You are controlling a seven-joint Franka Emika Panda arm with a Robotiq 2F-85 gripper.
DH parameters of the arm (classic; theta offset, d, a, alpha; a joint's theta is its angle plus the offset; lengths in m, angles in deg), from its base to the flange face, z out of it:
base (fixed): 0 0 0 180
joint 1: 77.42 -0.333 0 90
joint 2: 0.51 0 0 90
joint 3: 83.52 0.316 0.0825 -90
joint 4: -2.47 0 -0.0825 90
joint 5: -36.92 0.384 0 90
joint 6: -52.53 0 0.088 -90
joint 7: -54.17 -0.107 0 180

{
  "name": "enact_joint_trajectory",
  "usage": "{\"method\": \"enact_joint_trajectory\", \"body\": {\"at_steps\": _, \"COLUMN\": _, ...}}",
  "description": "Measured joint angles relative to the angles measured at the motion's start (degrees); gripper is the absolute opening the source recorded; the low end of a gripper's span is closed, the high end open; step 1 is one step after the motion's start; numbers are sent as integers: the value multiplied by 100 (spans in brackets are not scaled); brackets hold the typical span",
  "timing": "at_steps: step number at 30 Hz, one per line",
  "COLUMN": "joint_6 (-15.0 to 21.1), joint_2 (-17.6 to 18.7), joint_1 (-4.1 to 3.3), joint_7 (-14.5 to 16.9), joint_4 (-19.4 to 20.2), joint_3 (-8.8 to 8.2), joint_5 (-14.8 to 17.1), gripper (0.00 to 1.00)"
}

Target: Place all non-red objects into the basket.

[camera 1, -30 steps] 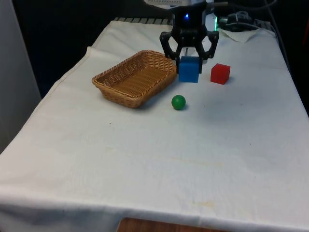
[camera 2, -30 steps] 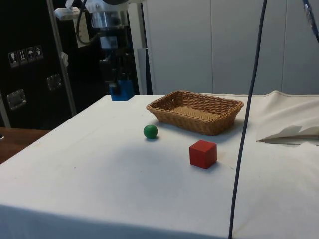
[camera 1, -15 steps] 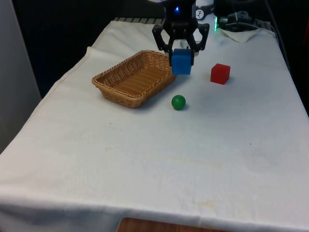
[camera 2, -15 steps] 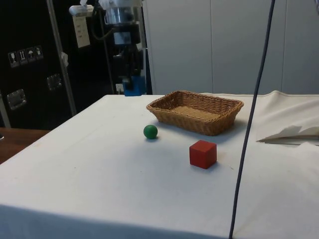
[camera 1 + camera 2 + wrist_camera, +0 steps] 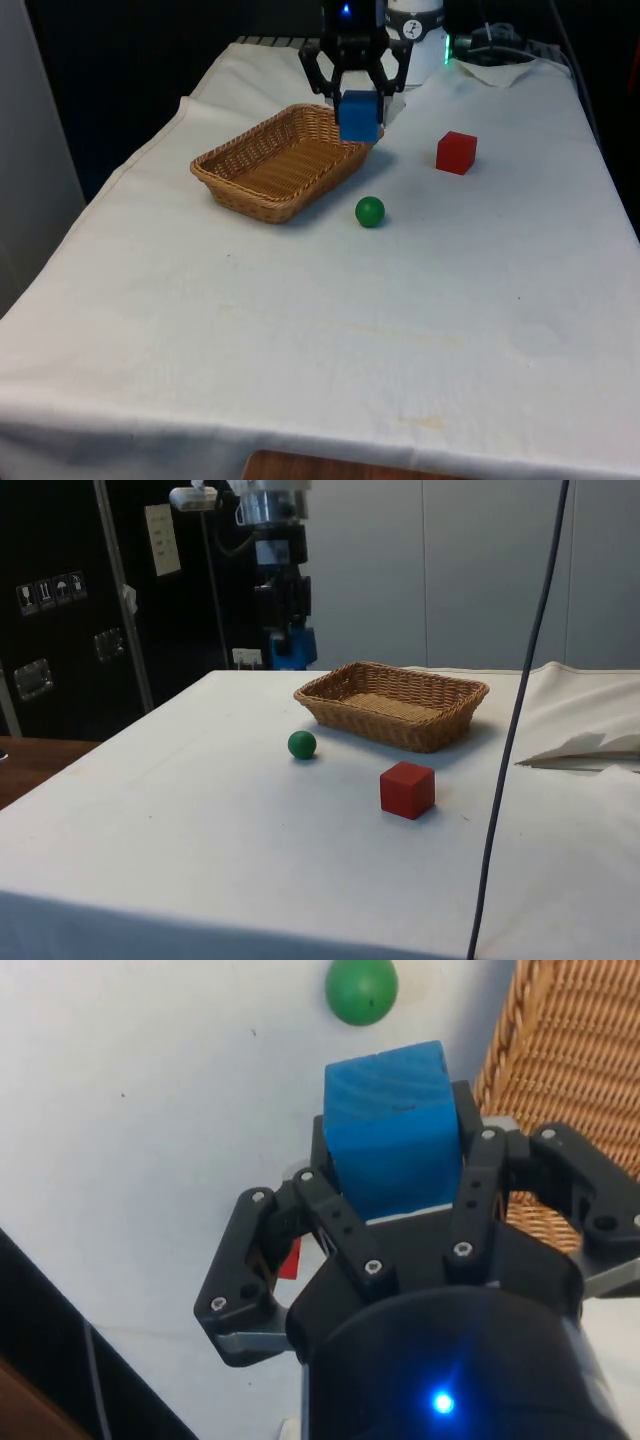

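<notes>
**Blue cube held aloft at the basket's rim**

The black gripper [image 5: 357, 88] hangs above the white cloth [image 5: 330, 300] with its two fingers clamped on a blue cube [image 5: 359, 115], which is clear of the table. In the front view the cube sits over the wicker basket's [image 5: 232, 165] far corner on the front view's right; the wrist view puts it just beside the woven rim [image 5: 560, 1070] rather than over the inside.

A green ball [image 5: 370, 211] rests on the cloth near the basket's right-hand side in the front view, apart from the wall. A red cube [image 5: 456, 152] stands farther to the front view's right (well apart from basket and ball alike). In the side view the ball [image 5: 302, 744] lies between the gripper [image 5: 285, 645] and the red cube [image 5: 407, 789], and a dark cable [image 5: 520, 720] crosses the picture to the right of the basket.
</notes>
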Motion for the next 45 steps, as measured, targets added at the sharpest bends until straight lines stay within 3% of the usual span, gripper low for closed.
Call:
{"method": "enact_joint_trajectory", "body": {"at_steps": 31, "joint_6": 430, "joint_2": -361, "joint_1": 11, "joint_7": 619, "joint_4": 728, "joint_3": -630, "joint_5": -11, "gripper": 0}}
{"method": "enact_joint_trajectory", "body": {"at_steps": 45, "joint_6": 751, "joint_2": -355, "joint_1": 11, "joint_7": 710, "joint_4": 980, "joint_3": -842, "joint_5": -166, "gripper": 0}}
